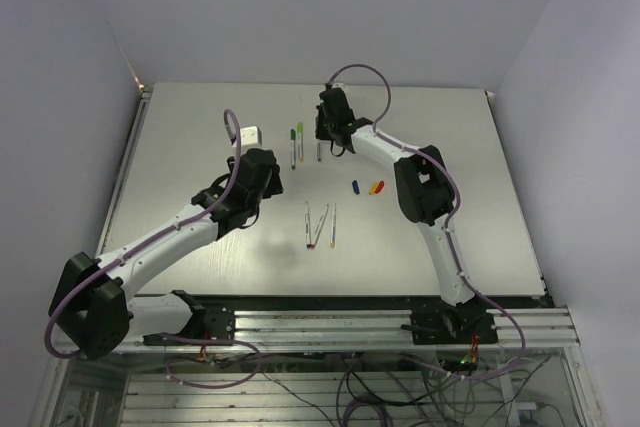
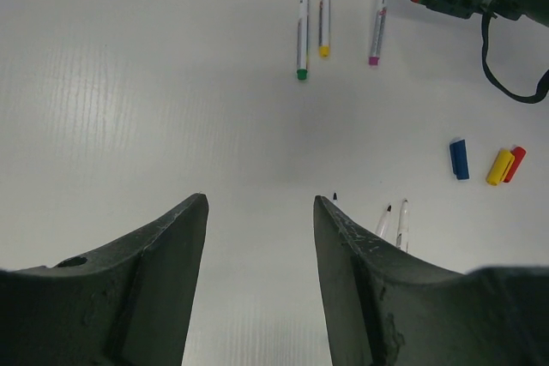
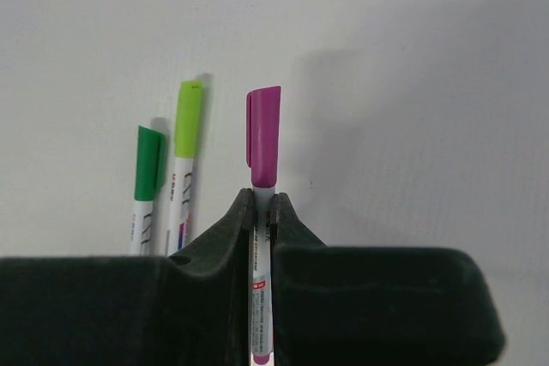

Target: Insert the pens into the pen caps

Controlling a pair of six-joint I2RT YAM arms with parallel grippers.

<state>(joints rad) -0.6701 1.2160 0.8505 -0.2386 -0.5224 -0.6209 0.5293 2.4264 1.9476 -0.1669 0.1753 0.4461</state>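
Near middle of the desk [image 1: 200,247]: three uncapped pens [image 1: 309,225] lie close together, long axes roughly 6 to 12 o'clock. Their dark writing tips point toward 12, and the left two lean together at the 6 o'clock end.
Loose caps: farther back, toward 2 o'clock of those pens. The blue cap [image 2: 459,159] lies alone, while the yellow cap [image 2: 500,166] and red cap [image 2: 515,163] lie side by side, touching.
Left tool [image 2: 260,203]: at 10 o'clock of the uncapped pens, its jaws parted wide with only bare desk between them, gripping nothing.
Capped pair: the green-capped pen [image 3: 149,169] and lime-capped pen [image 3: 187,126] lie parallel just beside each other, caps toward 12 o'clock.
Purple-capped pen [image 3: 263,139]: just at 3 o'clock of that pair, same axis, cap toward 12.
Right tool [image 3: 261,199]: closed tight on that pen's barrel just behind the cap. Whether the pen rests on the desk, I cannot tell.
In the way: the right arm [image 1: 385,152] runs just beyond the loose caps.
Far left: bare desk.
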